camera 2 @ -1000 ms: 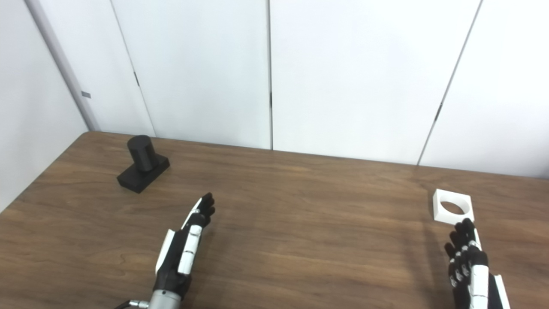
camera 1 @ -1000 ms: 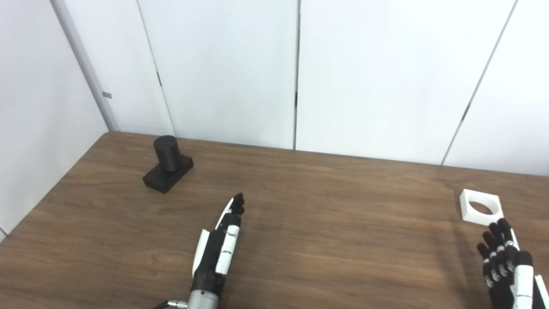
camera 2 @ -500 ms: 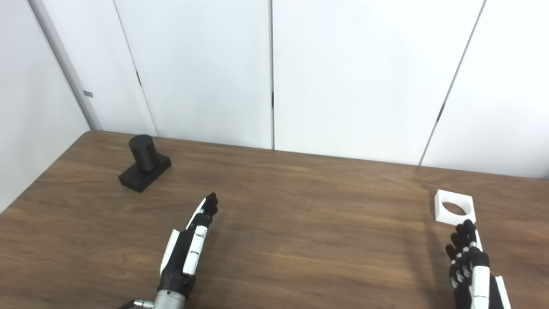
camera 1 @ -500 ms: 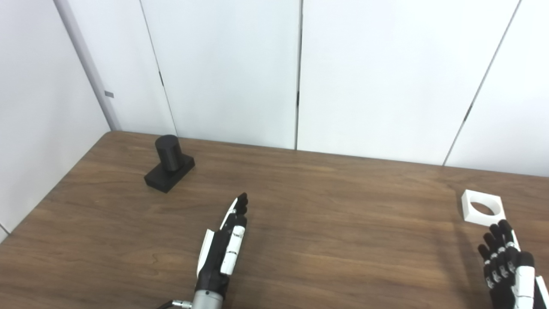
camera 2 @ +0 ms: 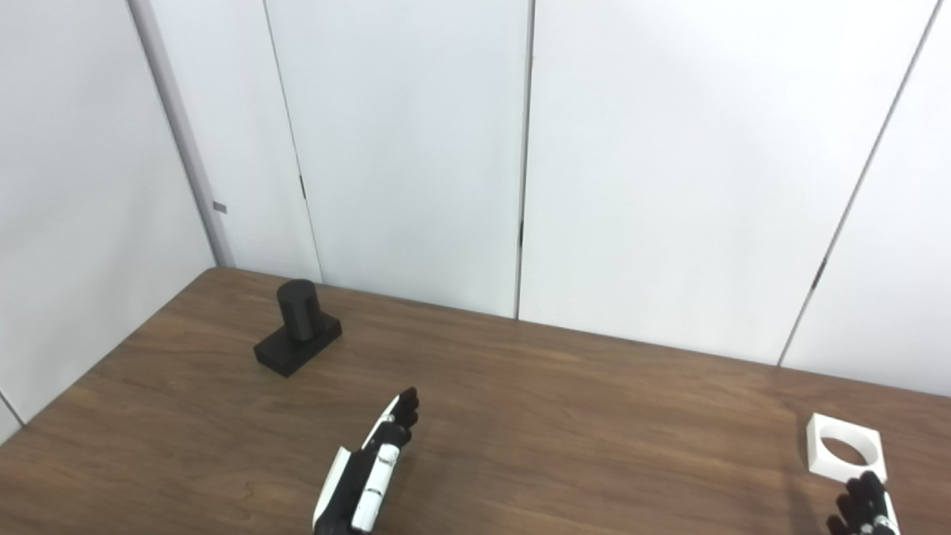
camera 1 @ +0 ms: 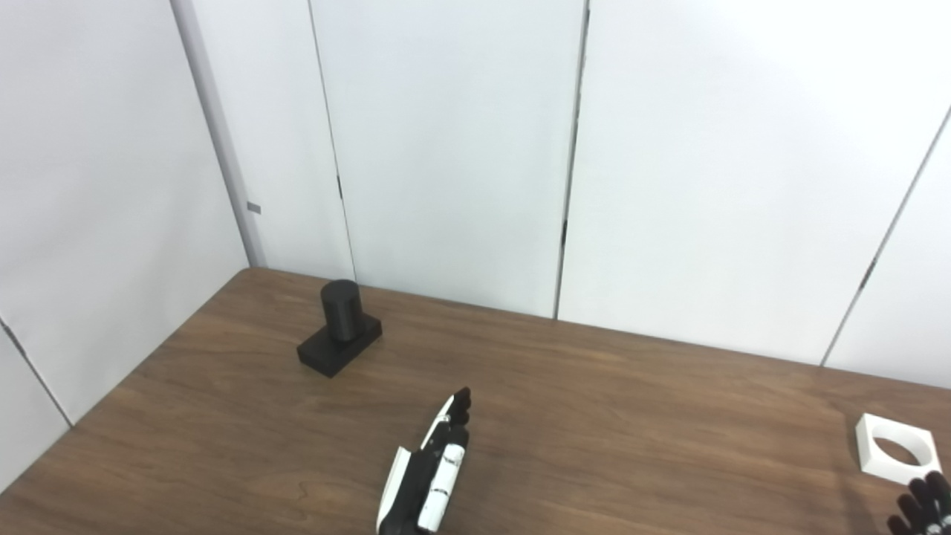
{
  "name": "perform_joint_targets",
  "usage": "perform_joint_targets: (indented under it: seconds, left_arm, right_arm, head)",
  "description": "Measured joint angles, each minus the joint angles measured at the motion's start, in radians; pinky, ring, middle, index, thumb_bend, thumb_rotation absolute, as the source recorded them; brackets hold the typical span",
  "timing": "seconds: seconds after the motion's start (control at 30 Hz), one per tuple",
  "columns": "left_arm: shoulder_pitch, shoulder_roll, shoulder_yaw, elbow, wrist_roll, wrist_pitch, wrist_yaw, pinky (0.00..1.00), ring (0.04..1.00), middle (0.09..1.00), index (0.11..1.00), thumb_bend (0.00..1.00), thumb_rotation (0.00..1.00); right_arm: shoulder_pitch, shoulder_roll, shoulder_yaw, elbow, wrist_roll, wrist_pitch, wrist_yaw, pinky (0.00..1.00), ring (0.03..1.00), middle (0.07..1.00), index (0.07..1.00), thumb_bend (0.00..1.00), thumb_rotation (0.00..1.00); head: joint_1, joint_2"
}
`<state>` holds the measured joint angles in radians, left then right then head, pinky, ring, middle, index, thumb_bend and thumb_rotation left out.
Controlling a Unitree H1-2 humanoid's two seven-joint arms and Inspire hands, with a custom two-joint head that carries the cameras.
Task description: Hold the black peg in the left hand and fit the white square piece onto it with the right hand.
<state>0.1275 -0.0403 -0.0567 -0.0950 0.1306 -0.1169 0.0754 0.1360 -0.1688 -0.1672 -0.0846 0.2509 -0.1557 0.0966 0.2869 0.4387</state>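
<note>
The black peg (camera 1: 340, 329), a short cylinder on a rectangular black base, stands on the wooden table (camera 1: 594, 416) at the far left. The white square piece (camera 1: 894, 447) with a round hole lies flat at the right edge. My left hand (camera 1: 431, 475) is open and empty, fingers straight, pointing toward the back, well in front and to the right of the peg. My right hand (camera 2: 865, 509) shows only its fingertips at the bottom right, just in front of the white piece, apart from it. Its fingers look spread.
White wall panels (camera 1: 461, 148) stand close behind the table and along its left side. The table's left edge (camera 1: 148, 371) runs diagonally near the peg.
The whole picture has shifted down and right, so the camera has tilted up and left. The hands sit lower in frame; the peg and white piece have not moved on the table.
</note>
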Motion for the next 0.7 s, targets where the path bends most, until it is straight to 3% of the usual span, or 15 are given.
perform_joint_targets:
  seconds: [0.37, 0.47, 0.57, 0.7]
  left_arm:
    - [-0.002, -0.005, 0.000, 0.005, 0.015, -0.010, 0.003, 0.96, 0.972, 0.977, 0.973, 0.53, 0.97]
    - [0.000, -0.005, 0.001, -0.005, 0.035, 0.008, 0.004, 0.97, 0.974, 0.973, 0.966, 0.51, 0.84]
    - [0.013, -0.004, 0.002, -0.031, 0.061, 0.079, 0.003, 0.98, 0.972, 0.973, 0.974, 0.52, 0.70]
    - [0.028, 0.007, 0.020, -0.173, 0.120, 0.197, -0.005, 0.92, 0.962, 0.972, 0.983, 0.57, 0.52]
  right_arm:
    - [-0.008, -0.014, 0.000, 0.013, -0.001, -0.007, 0.014, 1.00, 1.000, 0.981, 1.000, 0.82, 1.00]
    - [-0.009, -0.014, 0.000, 0.015, -0.001, -0.009, 0.014, 1.00, 1.000, 0.977, 1.000, 0.81, 1.00]
    - [-0.013, -0.012, 0.000, 0.016, 0.000, -0.013, 0.014, 1.00, 1.000, 0.972, 1.000, 0.78, 1.00]
    - [-0.016, -0.009, -0.001, 0.013, 0.001, -0.013, 0.014, 1.00, 1.000, 0.979, 1.000, 0.77, 1.00]
  head:
    - [0.003, -0.003]
    - [-0.003, -0.003]
    - [-0.002, 0.005]
    - [0.002, 0.006]
